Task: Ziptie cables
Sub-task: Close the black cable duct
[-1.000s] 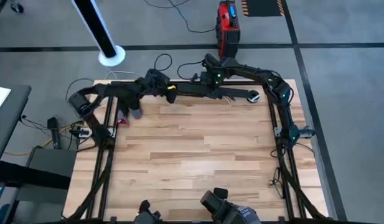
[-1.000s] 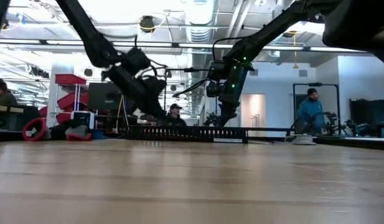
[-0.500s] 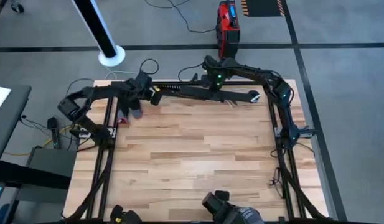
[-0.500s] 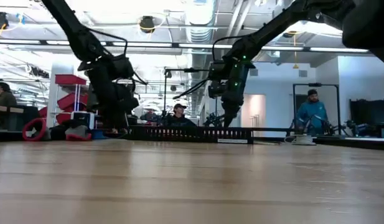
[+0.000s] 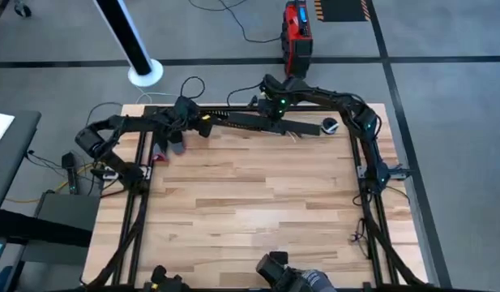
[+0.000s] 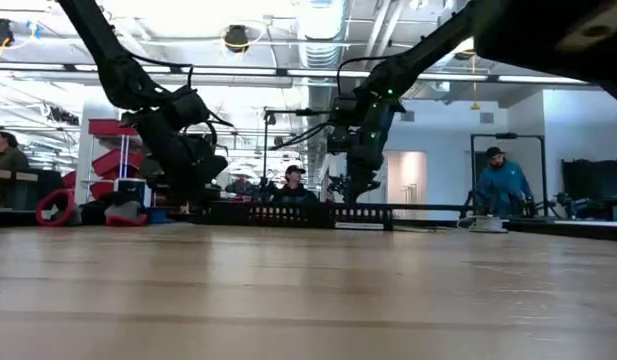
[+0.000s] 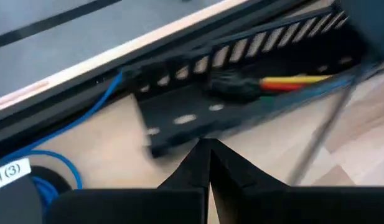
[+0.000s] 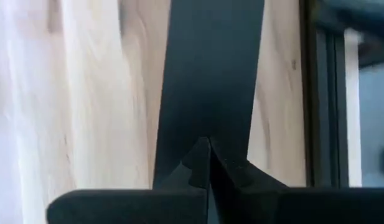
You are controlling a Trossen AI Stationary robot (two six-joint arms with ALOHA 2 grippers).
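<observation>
High view puts both of your arms at the top of the frame, along the table's (image 5: 250, 211) far edge. Your left gripper (image 5: 202, 123) sits upper left of centre, at the left end of the slotted black channel (image 5: 250, 122), and your right gripper (image 5: 270, 112) is just right of it, over the middle of that channel.

Left wrist view shows your left gripper (image 7: 208, 144) with its two fingertips pressed together into a point and nothing between them. Just beyond the tip lies the channel's end (image 7: 198, 118), and the cables (image 7: 297, 84) run along it, with red and yellow strands toward the upper right of that frame and a grey one slanting down the right side. A loose blue wire (image 7: 73, 121) curves off at the left.

Right wrist view shows your right gripper (image 8: 208, 142) also with fingertips together and empty, poised over a flat black strip (image 8: 210, 74) lying on the wood.

Low view has your left gripper (image 6: 193, 195) at left of centre and your right gripper (image 6: 353, 190) near the middle, both low over the channel (image 6: 308, 214). People show in the room behind the table.
</observation>
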